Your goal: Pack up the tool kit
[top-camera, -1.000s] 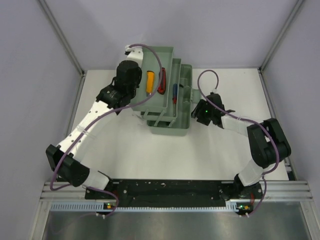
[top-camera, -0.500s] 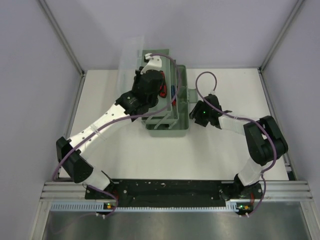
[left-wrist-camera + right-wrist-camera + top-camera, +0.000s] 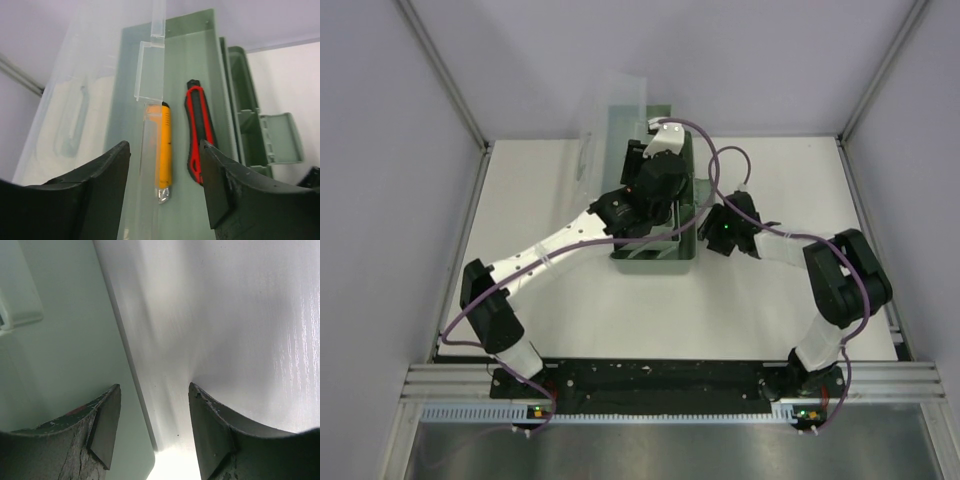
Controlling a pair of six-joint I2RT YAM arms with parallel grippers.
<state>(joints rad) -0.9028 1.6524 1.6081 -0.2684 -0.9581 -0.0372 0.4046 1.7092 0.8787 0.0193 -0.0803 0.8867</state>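
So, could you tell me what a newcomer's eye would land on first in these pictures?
The grey-green toolbox at the back middle of the table, with its translucent lid raised. In the left wrist view, a yellow cutter and a red cutter lie side by side in its tray, framed by the open left tool.

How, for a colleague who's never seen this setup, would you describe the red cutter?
Find the grey-green toolbox in the middle of the top view. In its open tray two cutters lie side by side. Yours is the red-and-black cutter, right of the yellow cutter in the left wrist view.
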